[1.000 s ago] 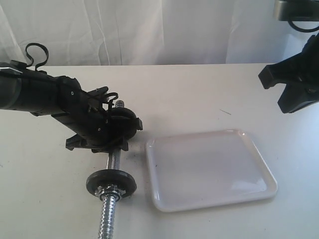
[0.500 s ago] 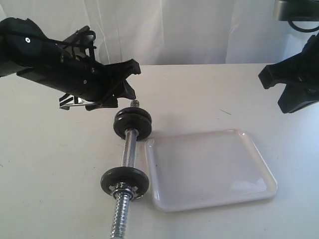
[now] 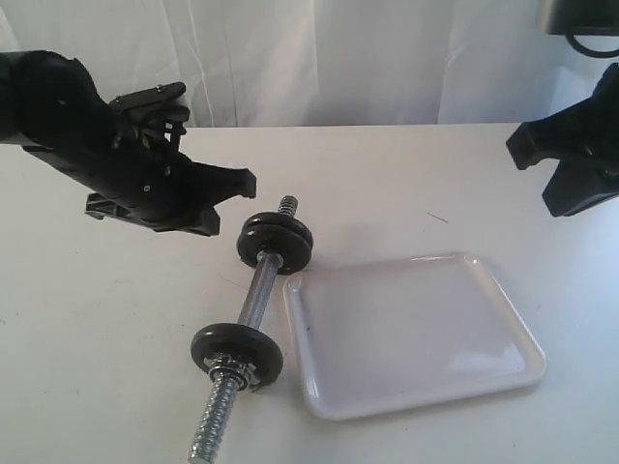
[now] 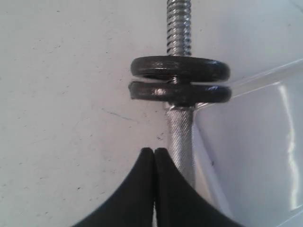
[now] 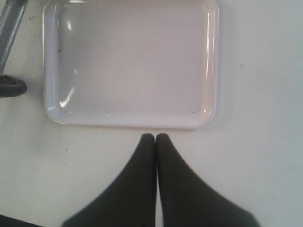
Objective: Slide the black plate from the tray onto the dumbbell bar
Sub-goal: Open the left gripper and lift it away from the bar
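The dumbbell bar [image 3: 256,295] lies on the table just left of the tray [image 3: 416,333], which holds nothing. At the bar's far end two black discs sit side by side [image 3: 276,242]; the black plate [image 4: 180,68] is the outer one, nearer the threaded tip. A third disc [image 3: 237,346] with a metal nut [image 3: 235,371] sits near the front end. My left gripper [image 3: 247,181] hangs shut and empty, above and left of the far discs, apart from them. My right gripper [image 3: 522,155] is raised at the far right, shut, holding nothing.
The bar's front threaded end [image 3: 211,435] reaches toward the table's near edge. White curtains hang behind the table. In the right wrist view the tray [image 5: 132,61] lies ahead of the shut fingertips [image 5: 147,142], with the bar [image 5: 10,19] beside it.
My left gripper has closed and drawn back from the bar's far end, up and to the left. The bar with its discs has swung slightly. The right arm has barely moved.
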{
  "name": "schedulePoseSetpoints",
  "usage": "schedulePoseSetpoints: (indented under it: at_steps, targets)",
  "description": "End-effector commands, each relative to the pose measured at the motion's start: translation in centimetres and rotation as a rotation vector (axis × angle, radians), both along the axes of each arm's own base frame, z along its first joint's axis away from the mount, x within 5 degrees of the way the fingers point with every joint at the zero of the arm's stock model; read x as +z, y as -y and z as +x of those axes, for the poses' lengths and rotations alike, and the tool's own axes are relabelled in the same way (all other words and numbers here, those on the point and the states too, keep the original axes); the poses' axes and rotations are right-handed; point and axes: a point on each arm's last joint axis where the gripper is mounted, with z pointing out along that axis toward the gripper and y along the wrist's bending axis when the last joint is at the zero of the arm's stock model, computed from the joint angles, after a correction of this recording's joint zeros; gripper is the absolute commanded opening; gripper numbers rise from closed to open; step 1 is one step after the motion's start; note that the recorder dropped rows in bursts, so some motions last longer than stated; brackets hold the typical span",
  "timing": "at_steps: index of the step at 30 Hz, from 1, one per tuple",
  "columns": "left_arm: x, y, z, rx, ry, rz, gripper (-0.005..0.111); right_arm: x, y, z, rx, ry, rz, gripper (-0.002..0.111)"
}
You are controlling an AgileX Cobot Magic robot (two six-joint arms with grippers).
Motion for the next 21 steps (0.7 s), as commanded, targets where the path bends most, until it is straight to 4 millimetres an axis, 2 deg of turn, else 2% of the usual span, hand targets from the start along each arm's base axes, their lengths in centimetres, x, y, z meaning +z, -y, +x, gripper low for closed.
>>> schedulePoseSetpoints:
  at_steps: [1,12,21]
  targets:
    - [-0.7,-1.1,-0.6,-0.041,-0.052,0.146,0.000,0.0,0.1,-0.1,0.007,0.006,-0.008,0.000]
    - [-4.3,-1.8,-1.7,-0.046,-0.145,0.210,0.000,0.0,0.1,-0.1,0.007,0.006,-0.008,0.000]
    - [-4.6,-2.0,-1.9,-0.058,-0.151,0.230,0.000,0.0,0.1,-0.1,0.007,0.006,-0.008,0.000]
